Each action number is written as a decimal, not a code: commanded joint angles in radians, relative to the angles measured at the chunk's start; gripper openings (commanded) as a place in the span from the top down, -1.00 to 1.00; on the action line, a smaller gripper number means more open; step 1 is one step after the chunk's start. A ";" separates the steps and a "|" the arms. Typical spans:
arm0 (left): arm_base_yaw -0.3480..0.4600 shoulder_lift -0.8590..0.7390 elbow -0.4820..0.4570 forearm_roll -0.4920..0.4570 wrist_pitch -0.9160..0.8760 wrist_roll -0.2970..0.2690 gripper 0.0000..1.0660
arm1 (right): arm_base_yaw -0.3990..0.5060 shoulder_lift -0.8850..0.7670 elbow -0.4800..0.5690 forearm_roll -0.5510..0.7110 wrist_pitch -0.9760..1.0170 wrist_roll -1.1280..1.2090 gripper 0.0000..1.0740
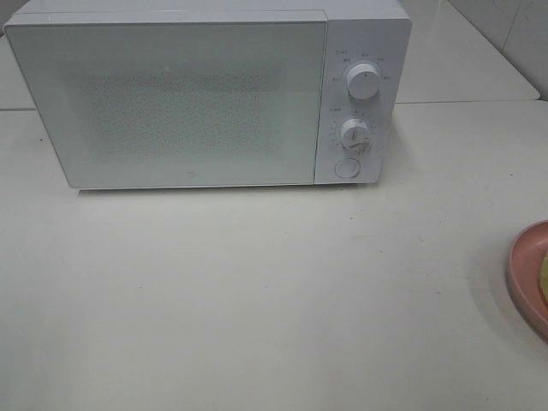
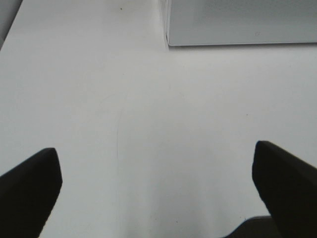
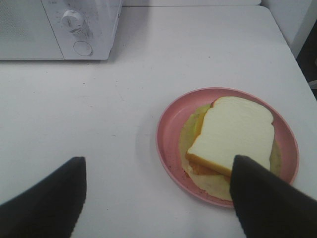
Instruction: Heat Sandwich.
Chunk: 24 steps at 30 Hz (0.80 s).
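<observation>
The sandwich (image 3: 233,131), thick white bread over yellow and orange filling, lies on a round pink plate (image 3: 166,134) on the white table. My right gripper (image 3: 158,159) is open and holds nothing. It hovers on the near side of the plate, and one dark finger (image 3: 262,198) overlaps the sandwich's near corner in the right wrist view. My left gripper (image 2: 154,151) is wide open over bare table, short of the microwave's corner (image 2: 237,22). In the high view only the plate's rim (image 1: 524,274) shows at the right edge, and neither gripper appears.
A white microwave (image 1: 171,103) stands at the back with its door shut. Two knobs (image 1: 363,81) (image 1: 353,133) and a round button (image 1: 346,167) sit on its right panel. A second table surface (image 1: 462,60) lies behind it.
</observation>
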 commanded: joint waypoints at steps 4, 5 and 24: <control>0.002 -0.097 0.003 -0.004 0.000 -0.006 -0.90 | -0.008 -0.026 0.000 0.000 -0.006 -0.009 -0.42; 0.002 -0.097 0.003 -0.004 0.000 -0.006 -0.90 | -0.008 -0.026 0.000 0.000 -0.006 -0.009 -0.42; 0.002 -0.098 0.003 -0.005 0.000 -0.002 -0.90 | -0.008 -0.016 0.000 0.003 -0.006 -0.009 -0.42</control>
